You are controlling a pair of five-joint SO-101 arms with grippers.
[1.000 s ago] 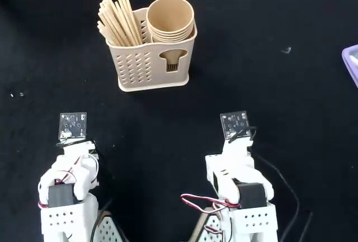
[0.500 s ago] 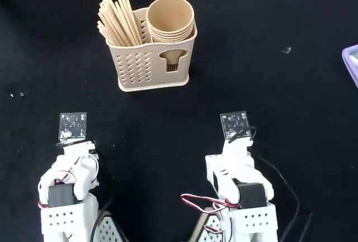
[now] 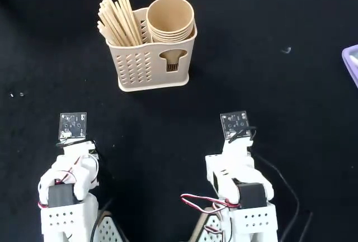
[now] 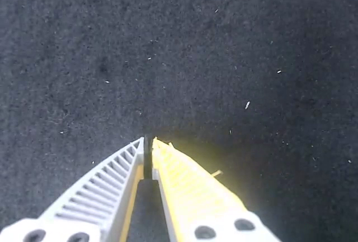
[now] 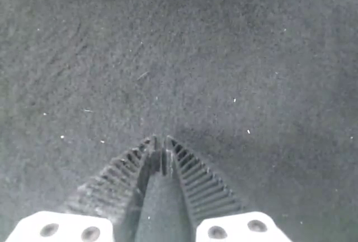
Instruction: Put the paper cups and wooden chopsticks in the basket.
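Filling the perforated basket (image 3: 146, 67) are nested paper cups (image 3: 170, 17), wooden chopsticks (image 3: 117, 21).

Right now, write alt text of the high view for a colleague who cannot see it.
A beige basket on the black table holds a stack of paper cups and a bundle of wooden chopsticks. Nearer the camera, an arm and a second arm sit folded, apart from it.
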